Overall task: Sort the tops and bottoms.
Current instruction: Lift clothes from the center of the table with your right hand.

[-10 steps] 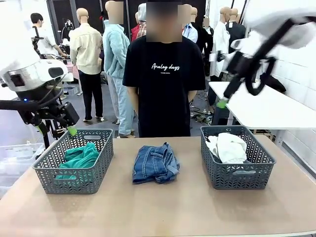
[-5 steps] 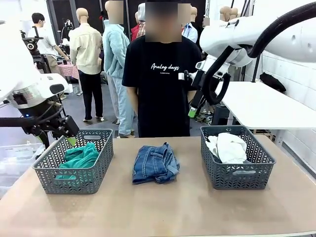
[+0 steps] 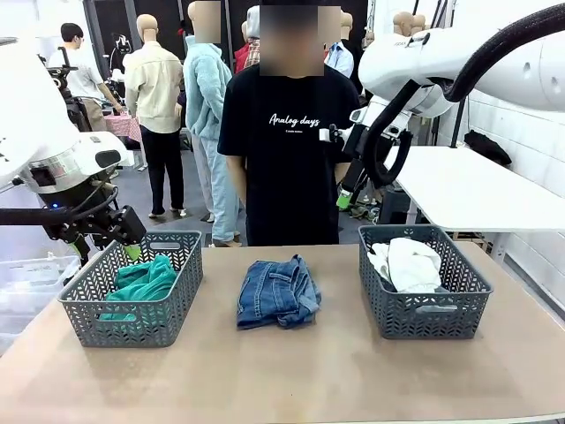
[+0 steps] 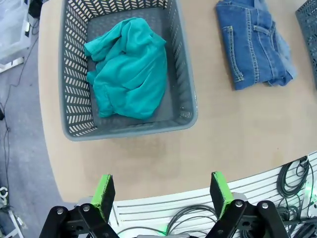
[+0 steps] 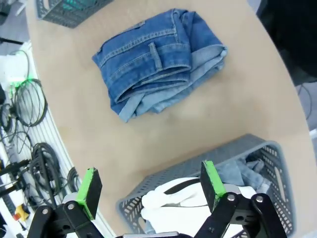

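Note:
The top, a teal-green garment [image 3: 141,281] [image 4: 130,74], lies crumpled in the left grey basket [image 3: 132,325] [image 4: 190,101]. One of the bottoms, a folded darker-blue denim piece [image 3: 277,291] [image 4: 255,42] [image 5: 158,62], rests on the table between the baskets. A white garment with black edging [image 3: 406,263] [image 5: 181,201] and a pale-blue denim piece [image 5: 242,171] sit in the right grey basket [image 3: 424,320] [image 5: 247,148]. My left gripper [image 3: 131,250] [image 4: 162,191] hangs open above the table's near edge. My right gripper [image 3: 343,200] [image 5: 151,191] is open and high over the table's near side.
A person in a black T-shirt [image 3: 291,141] stands at the far edge, arms down. A white table [image 3: 477,190] stands at the back right. Cables [image 5: 29,104] run along the robot's side of the table [image 3: 291,371]. Bare tabletop lies in front of the baskets.
My right arm has swung in from the far right and is still moving. The left gripper has shifted only slightly. The garments have not moved.

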Robot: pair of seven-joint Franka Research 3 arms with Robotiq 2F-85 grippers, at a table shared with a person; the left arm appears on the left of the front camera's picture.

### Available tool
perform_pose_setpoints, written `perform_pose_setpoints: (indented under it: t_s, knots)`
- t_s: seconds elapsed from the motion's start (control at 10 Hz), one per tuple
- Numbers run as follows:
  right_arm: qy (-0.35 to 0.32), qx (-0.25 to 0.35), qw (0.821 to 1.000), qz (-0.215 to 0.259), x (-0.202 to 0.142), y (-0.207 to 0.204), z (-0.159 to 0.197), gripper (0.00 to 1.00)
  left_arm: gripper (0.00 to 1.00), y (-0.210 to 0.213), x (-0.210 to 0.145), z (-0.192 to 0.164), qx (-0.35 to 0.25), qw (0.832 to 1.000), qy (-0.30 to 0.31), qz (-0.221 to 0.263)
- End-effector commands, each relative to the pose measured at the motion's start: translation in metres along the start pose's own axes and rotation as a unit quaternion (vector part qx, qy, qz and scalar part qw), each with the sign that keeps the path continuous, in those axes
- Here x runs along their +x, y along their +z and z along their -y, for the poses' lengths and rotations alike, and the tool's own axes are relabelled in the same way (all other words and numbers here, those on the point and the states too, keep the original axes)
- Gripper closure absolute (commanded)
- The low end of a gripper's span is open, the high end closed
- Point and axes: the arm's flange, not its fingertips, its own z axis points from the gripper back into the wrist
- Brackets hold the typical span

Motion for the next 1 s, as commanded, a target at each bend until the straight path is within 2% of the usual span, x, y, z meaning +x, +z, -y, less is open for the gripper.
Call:
perform_pose_setpoints:
  t_s: [0.0,0.1,0.2,0.4,0.7,0.9]
  knots:
    - [0.009,-0.062,0.997,0.035,-0.006,-0.034,-0.036,0.0,0.0,0.001,-0.002,-0.003,-0.001,1.0,-0.007,0.002]
    - [0.026,-0.088,0.995,0.026,0.016,-0.064,-0.043,0.0,0.0,0.001,-0.002,-0.003,-0.001,1.0,-0.007,0.002]
    - [0.035,-0.084,0.996,0.024,0.035,-0.086,-0.04,0.0,0.0,0.001,-0.002,-0.003,-0.001,1.0,-0.007,0.002]
    - [0.022,-0.114,0.993,0.001,0.068,-0.12,-0.032,0.0,0.0,0.001,-0.002,-0.003,-0.001,1.0,-0.007,0.002]
    - [0.006,-0.124,0.991,-0.05,0.097,-0.171,-0.015,0.0,0.0,0.001,-0.002,-0.003,-0.001,1.0,-0.007,0.002]
    - [0.026,-0.128,0.988,-0.078,0.111,-0.2,-0.01,0.0,0.0,0.001,-0.002,-0.003,-0.001,1.0,-0.007,0.002]
